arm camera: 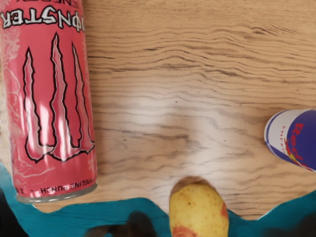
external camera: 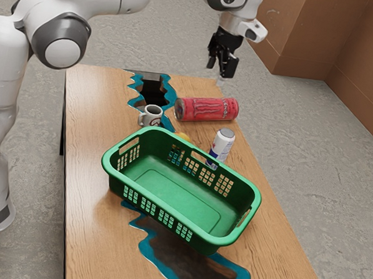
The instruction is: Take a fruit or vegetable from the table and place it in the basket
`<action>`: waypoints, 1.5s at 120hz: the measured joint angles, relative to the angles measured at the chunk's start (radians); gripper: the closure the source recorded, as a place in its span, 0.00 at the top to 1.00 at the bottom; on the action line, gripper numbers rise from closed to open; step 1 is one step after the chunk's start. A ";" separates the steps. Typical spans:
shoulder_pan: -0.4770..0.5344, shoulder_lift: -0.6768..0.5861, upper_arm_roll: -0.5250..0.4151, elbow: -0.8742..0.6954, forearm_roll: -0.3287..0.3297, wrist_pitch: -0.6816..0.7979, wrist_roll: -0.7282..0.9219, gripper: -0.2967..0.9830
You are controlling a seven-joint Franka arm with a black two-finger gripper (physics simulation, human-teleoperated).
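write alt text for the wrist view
A yellow fruit with reddish patches sits on a wood-grain table, at the edge of a wavy teal band. Near it are a large pink Monster can lying on its side and a blue and silver Red Bull can.

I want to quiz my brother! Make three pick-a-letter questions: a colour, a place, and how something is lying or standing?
1. What colour is the basket? A red, B green, C white
2. Where is the yellow fruit? A in the mug, B in the basket, C on the table
3. How is the big red can? A lying down, B standing up, C squashed

1 B: its rim and walls are green. 2 C: it rests on the tabletop. 3 A: its long side is down.
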 joint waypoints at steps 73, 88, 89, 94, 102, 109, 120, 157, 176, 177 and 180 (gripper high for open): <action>-0.037 -0.039 -0.034 -0.231 -0.004 0.065 0.040 0.77; -0.034 -0.068 -0.016 -0.364 -0.020 0.139 0.041 0.77; -0.034 -0.071 -0.014 -0.373 -0.022 0.144 0.041 0.77; -0.029 -0.082 -0.007 -0.413 -0.032 0.170 0.038 0.77; -0.029 -0.093 -0.004 -0.464 -0.043 0.209 0.035 0.77; -0.033 -0.110 -0.006 -0.511 -0.049 0.246 0.031 0.77; -0.033 -0.129 -0.021 -0.570 -0.052 0.301 0.023 0.77; -0.038 -0.120 -0.029 -0.649 -0.055 0.423 0.000 0.77; -0.040 -0.129 -0.029 -0.676 -0.054 0.453 -0.007 0.77; -0.040 -0.130 -0.029 -0.677 -0.054 0.454 -0.008 0.77; -0.041 -0.135 -0.029 -0.682 -0.053 0.457 -0.009 0.77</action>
